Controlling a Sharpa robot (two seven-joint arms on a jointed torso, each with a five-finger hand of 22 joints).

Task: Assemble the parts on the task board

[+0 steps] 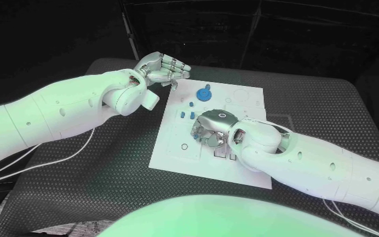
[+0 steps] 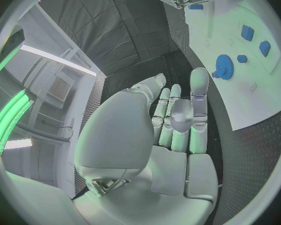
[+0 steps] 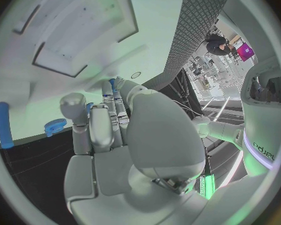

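Flat white task board [image 1: 178, 152] mid-table, stiff, staying put. Right hand [image 1: 212, 130] low over its centre, fingers curled, grip impossible to tell. Left hand [image 1: 162, 68] beyond the far-left corner, curled, apparently empty. Blue gear [image 1: 205, 93] near far edge: light, rigid; best pinched by rim.

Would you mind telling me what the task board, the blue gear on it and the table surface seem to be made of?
Task board: looks like a rigid white matt plate, probably plastic, with cut recesses. Blue gear: likely moulded or printed plastic, uniform matt blue with teeth. Table surface: seemingly a dark rubbery mat with a fine raised tread pattern.
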